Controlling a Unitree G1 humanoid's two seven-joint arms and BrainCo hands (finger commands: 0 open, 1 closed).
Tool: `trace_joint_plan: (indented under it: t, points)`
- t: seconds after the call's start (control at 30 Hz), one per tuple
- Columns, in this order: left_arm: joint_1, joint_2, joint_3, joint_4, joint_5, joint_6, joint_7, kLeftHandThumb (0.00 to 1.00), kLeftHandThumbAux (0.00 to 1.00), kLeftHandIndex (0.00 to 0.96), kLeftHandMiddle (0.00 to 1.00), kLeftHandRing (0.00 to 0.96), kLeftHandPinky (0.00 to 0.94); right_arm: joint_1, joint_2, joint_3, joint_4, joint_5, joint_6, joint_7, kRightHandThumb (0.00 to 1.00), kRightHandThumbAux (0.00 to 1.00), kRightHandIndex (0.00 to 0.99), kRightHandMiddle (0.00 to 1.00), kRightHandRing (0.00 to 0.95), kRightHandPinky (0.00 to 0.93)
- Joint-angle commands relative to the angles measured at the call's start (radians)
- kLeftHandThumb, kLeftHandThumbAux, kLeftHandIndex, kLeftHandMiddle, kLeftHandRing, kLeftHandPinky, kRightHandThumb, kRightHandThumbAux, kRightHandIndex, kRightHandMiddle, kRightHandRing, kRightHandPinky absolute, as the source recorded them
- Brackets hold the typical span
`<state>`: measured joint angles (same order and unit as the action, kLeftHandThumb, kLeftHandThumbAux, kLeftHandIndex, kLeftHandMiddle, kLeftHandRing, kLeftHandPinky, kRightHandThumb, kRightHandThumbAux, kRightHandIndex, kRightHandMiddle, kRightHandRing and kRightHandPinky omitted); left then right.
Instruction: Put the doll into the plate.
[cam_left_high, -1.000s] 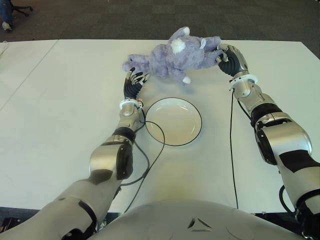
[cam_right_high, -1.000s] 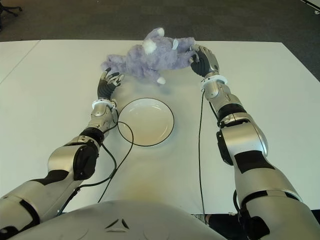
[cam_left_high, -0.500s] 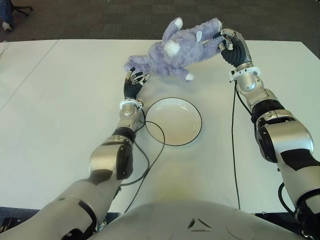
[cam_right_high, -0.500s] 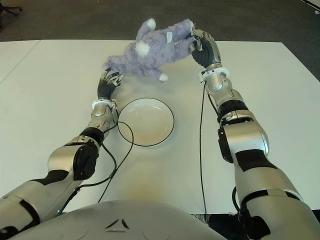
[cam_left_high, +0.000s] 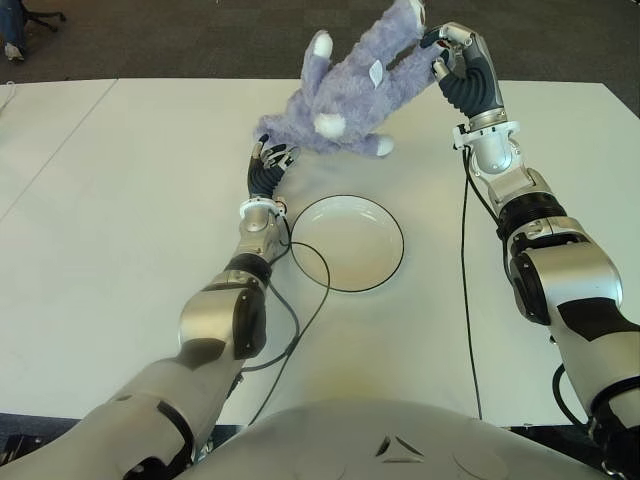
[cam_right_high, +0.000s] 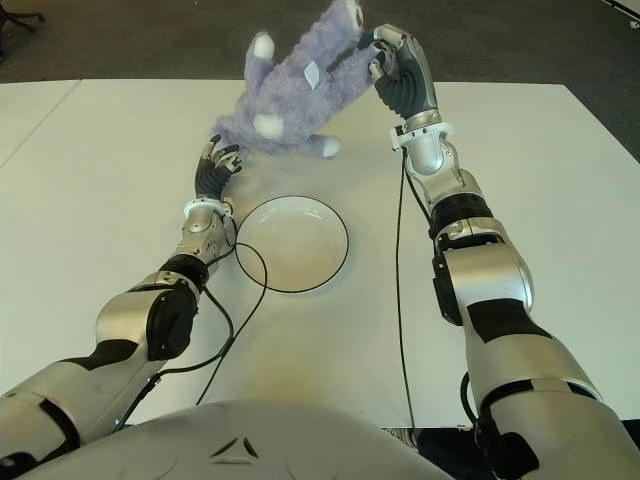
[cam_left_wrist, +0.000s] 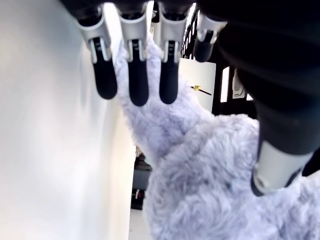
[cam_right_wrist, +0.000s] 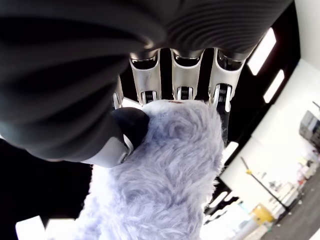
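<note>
- The doll (cam_left_high: 355, 95), a lilac plush animal, hangs in the air over the far middle of the table (cam_left_high: 120, 250). Its long axis slants from its upper end, far and right, down to its lower end, nearer and left.
- The right hand (cam_left_high: 462, 72) is clamped on the doll's upper end; its wrist view shows thumb and fingers gripping the end of a leg, so this hand carries the weight.
- The left hand (cam_left_high: 268, 165) sits just under the doll's low end. Its fingers (cam_left_wrist: 136, 80) are straight and spread against the fur, touching but gripping nothing.
- The plate (cam_left_high: 385, 270), white with a dark rim, lies empty on the near side of the doll, between the two forearms.
- The move likely needed is toward the robot and downward.
- A black cable (cam_left_high: 464, 290) runs right of the plate and another loops at its left rim, but the way down looks open.
</note>
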<state>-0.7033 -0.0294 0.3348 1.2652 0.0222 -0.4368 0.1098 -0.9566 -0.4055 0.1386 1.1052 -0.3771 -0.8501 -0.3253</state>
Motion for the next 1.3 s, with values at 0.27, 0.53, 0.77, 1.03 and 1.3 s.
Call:
trace_joint_plan:
  t: [0.27,0.53,0.77,1.03,1.3]
  points:
    - [0.120,-0.033,0.011,0.099,-0.016,0.142,-0.007,0.000,0.675,0.103,0.269,0.279,0.264,0.058,0.011,-0.009,-0.103,-0.002,-0.033,-0.010,0.827,0.690,0.366,0.534,0.630,0.655]
    - [0.123,-0.033,0.014,0.098,-0.018,0.130,-0.020,0.000,0.669,0.106,0.268,0.278,0.272,0.084,0.017,-0.015,-0.170,0.006,-0.031,0.000,0.828,0.690,0.367,0.537,0.632,0.642]
    - [0.124,-0.034,0.017,0.098,-0.019,0.132,-0.016,0.000,0.673,0.110,0.272,0.281,0.267,0.108,0.019,-0.030,-0.244,0.038,-0.032,0.038,0.828,0.690,0.367,0.539,0.632,0.636]
    - [0.124,-0.038,0.007,0.098,-0.008,0.124,-0.010,0.000,0.702,0.119,0.264,0.277,0.272,0.191,0.028,-0.059,-0.463,0.068,0.010,0.091,0.829,0.690,0.368,0.540,0.643,0.634]
    - [0.124,-0.037,0.007,0.098,-0.011,0.125,-0.007,0.000,0.685,0.101,0.268,0.285,0.283,0.304,0.047,-0.072,-0.628,0.072,0.020,0.118,0.830,0.689,0.369,0.529,0.650,0.649]
